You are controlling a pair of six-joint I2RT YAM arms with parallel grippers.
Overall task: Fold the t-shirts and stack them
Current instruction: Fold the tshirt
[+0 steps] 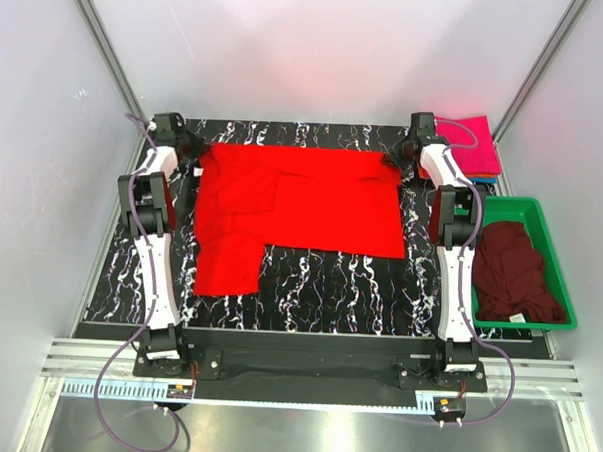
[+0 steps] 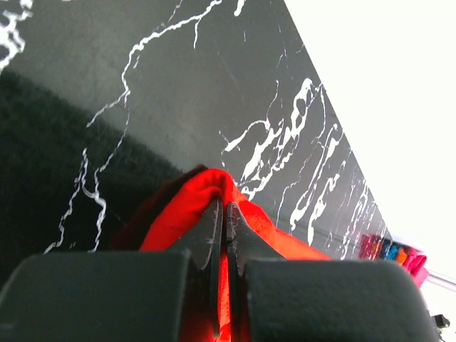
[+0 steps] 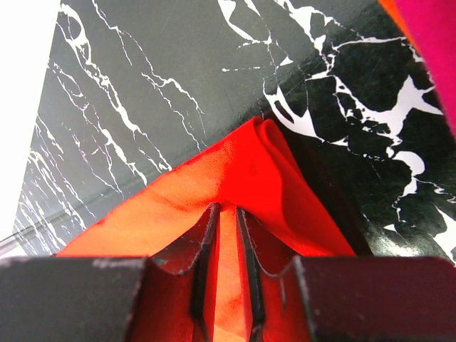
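We record a black, white-veined marble-pattern table (image 1: 319, 287). Across its far half lies the bright red soft cloth t-shirt (image 1: 302, 211), flat and partly folded, with one flap reaching near-left. At right, a green plastic bin (image 1: 530, 208) holds the crumpled dark maroon t-shirt (image 1: 515, 270). The folded magenta-pink t-shirt (image 1: 475, 144) sits far right. The left gripper (image 2: 222, 208) and right gripper (image 3: 226, 208) each pinch a far corner of the red shirt. We judge the cloth light and limp, best held at corners and hems.
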